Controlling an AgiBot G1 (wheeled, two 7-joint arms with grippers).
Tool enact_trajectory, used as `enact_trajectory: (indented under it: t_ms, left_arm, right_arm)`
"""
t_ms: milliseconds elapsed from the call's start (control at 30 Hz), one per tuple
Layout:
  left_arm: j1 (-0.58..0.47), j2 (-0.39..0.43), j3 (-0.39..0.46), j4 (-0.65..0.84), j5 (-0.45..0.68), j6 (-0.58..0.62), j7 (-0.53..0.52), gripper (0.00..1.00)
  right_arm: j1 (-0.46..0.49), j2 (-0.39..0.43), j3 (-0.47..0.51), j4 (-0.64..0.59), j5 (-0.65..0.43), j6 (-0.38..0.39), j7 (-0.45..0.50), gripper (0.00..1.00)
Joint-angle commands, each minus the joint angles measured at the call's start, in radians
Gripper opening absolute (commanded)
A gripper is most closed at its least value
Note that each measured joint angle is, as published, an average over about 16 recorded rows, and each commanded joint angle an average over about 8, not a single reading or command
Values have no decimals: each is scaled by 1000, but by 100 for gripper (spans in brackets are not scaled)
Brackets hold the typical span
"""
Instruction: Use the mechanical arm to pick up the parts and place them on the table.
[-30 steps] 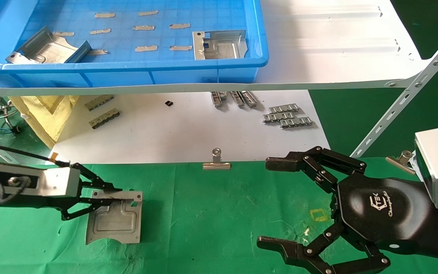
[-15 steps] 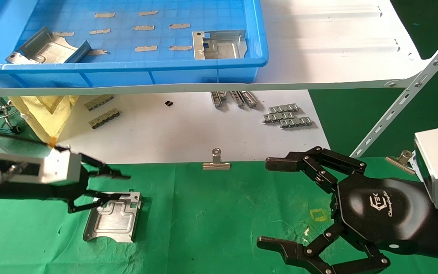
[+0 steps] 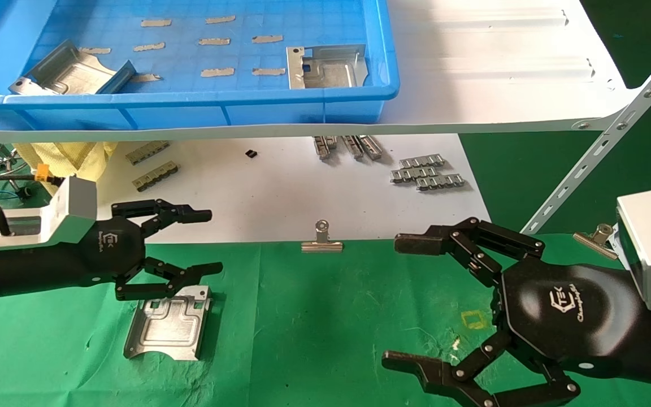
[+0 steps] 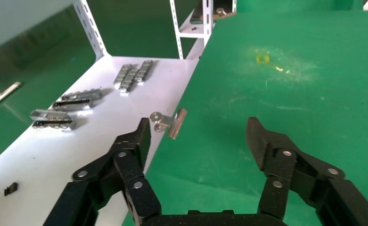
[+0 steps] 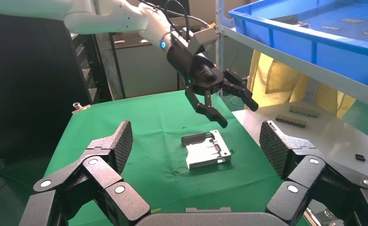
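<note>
Up and back has gone the left tool (image 3: 190,243); its fingers are spread wide with nothing in them. One part (image 3: 167,323) lies flat on the green tabletop (image 3: 314,322), just under the fingertips and not touching. The right wrist view shows a clear gap between them. The left wrist view misses the part but shows a clip (image 4: 168,122). Two more parts wait in the blue bin (image 3: 190,107). The right tool (image 3: 410,299) hangs open over the tabletop.

Left gripper (image 3: 207,242) fingers spread, raised, empty. Right gripper (image 3: 410,302) high, fingers spread wide, empty, parked.
</note>
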Motion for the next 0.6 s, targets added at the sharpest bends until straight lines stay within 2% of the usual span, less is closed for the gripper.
enact_trajectory:
  t_ms: [33,233,600]
  left_arm:
    - [10,-3,-2,-10,-15,1,-5,100]
    - [9,-5,-11,-20,2,-4,-9,100]
    - [101,-43,-102,-189,-27,-23,-114,100]
  right_arm:
    - [0,0,0,0,0,0,0,100]
    - [0,0,0,0,0,0,0,100]
    - [0,0,0,0,0,0,0,100]
